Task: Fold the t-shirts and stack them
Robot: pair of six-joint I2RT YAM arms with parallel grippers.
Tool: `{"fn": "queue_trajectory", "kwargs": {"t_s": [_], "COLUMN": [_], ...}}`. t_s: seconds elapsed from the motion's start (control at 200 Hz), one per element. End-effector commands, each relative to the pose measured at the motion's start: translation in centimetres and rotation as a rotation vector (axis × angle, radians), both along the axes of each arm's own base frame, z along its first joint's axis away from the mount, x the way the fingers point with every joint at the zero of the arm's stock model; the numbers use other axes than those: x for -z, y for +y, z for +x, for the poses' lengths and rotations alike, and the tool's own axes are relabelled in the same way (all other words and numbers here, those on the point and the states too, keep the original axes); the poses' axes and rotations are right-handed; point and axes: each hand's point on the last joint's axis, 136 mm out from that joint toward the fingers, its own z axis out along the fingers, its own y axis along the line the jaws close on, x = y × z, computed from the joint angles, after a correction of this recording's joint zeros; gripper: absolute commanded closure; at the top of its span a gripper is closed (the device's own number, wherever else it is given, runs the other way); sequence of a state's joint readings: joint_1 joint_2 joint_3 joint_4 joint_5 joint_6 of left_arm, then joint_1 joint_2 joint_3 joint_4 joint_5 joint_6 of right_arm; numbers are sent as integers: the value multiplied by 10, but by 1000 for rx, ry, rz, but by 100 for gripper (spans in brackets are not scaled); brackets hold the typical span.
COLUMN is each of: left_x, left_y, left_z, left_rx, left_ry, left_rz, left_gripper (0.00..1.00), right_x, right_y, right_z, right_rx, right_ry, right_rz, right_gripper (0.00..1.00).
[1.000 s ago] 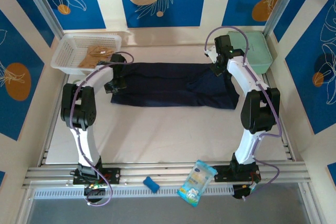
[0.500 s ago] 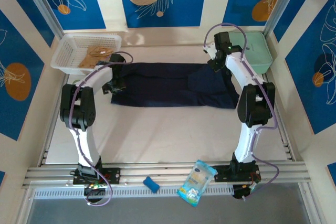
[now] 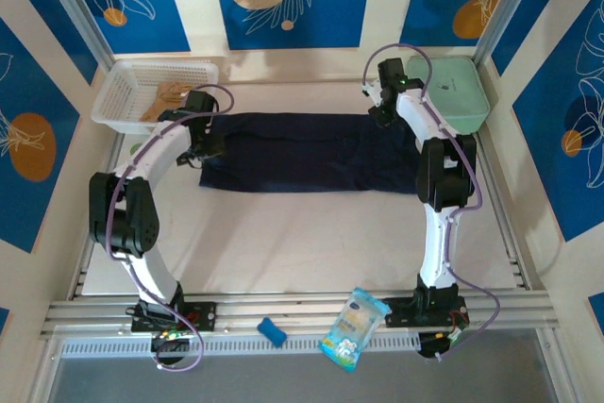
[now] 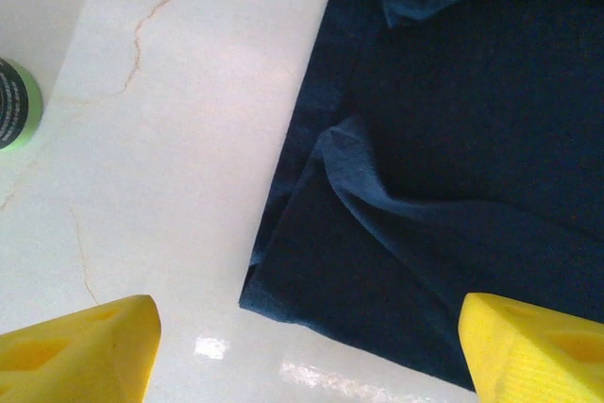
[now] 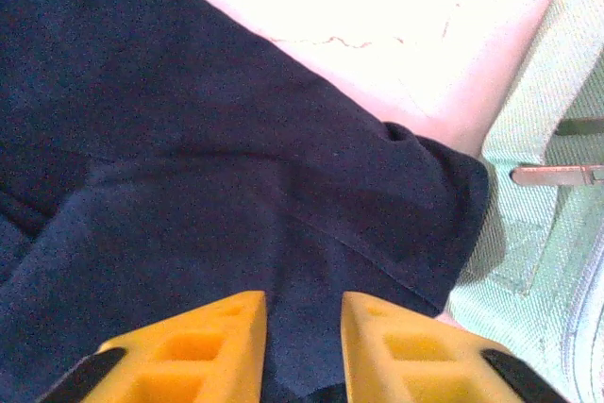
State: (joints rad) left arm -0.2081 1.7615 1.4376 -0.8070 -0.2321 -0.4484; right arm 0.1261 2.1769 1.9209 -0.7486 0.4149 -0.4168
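- The navy t-shirt was found lying as a long band on the surface, with one end beneath each tool.
- The left tool was spread wide and held nothing. The shirt's corner lay below it, with bare surface to its left.
- The right tool stood narrowly parted over cloth. Whether a fold was pinched could not be told.
- The mint-green case lay just beside the shirt's edge, to the right of that tool.
- The cloth was judged soft, light and limp, with wrinkles noted. The layered corners were judged the best hold, both layers taken together.
- The tan t-shirt was seen crumpled in the basket, beyond the left tool.
- Open room was judged available on the near side of both tools.
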Motion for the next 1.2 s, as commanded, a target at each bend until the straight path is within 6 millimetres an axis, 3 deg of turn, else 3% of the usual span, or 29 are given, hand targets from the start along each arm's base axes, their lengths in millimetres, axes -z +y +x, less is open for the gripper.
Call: {"fn": "queue_trajectory", "kwargs": {"t_s": [0.0,0.12,0.26,0.425,0.54,0.71,1.011,1.106,1.196], "left_x": [-5,-1,13,47,68,91,106,107,108], "left_y": [-13,-33,-64,-83,-77,-66,-53,-52,-51], "left_z": [-14,-11,-5,-4,-2,-2,-7,-7,-7], "left_rx": [68,110,177,197,173,162,156,157,158], "left_ry": [23,30,59,121,138,178,213,218,223], "left_rz": [1,-22,-48,-58,-25,47,118,127,135], "left_gripper": [19,25,39,53,54,56,58,58,59], "right_x": [-17,-27,-36,-19,6,36,81,86,85], "right_y": [-13,-19,-23,-40,-44,-54,-62,-65,-68], "right_z": [-6,-31,-80,-152,-181,-185,-177,-175,-172], "right_rx": [135,203,316,532,605,664,686,686,678], "right_ry": [-5,2,20,139,223,274,355,357,346], "right_rz": [58,102,161,237,310,342,304,284,264], "right_gripper": [68,68,67,69,70,69,68,73,87]}}
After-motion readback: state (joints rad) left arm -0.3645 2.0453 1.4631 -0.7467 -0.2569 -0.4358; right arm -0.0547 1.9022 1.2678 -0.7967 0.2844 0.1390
